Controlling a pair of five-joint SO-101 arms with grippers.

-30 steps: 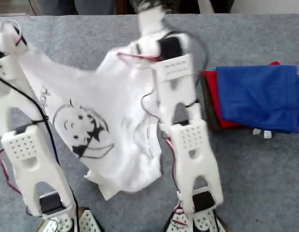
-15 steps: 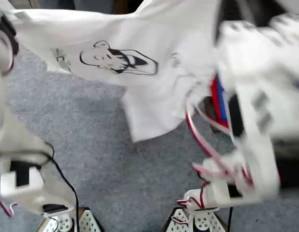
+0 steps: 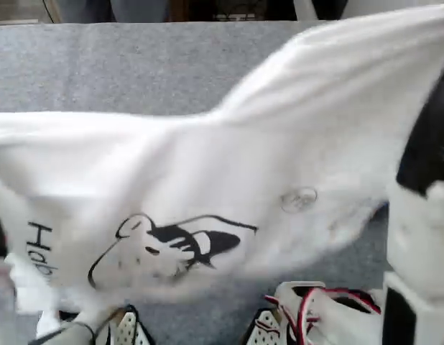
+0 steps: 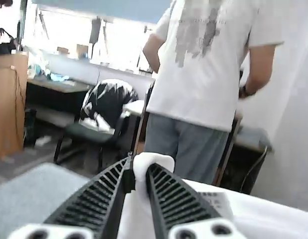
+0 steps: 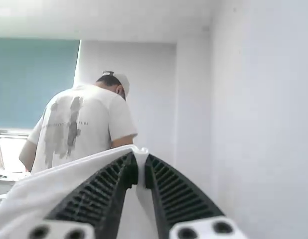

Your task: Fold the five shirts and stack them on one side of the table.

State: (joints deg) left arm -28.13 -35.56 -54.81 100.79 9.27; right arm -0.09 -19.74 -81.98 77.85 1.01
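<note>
1. The left hand (image 4: 138,168) is pinching a fold of the white shirt (image 3: 229,180), with its jaws narrow and closed on the cloth.
2. The shirt is hanging spread out in the air, high above the grey surface (image 3: 136,65). Its printed drawing (image 3: 172,248) is facing the high camera.
3. The right hand (image 5: 140,168) is gripping another edge of the same shirt, with its jaws nearly together.
4. In my judgement, each hand is holding only a small bite of fabric. A quick swing could pull one corner free, and the shirt would land crumpled.
5. The shirt is covering most of the surface, so I cannot tell what is lying under it. Its right part is running out of the high view.
</note>
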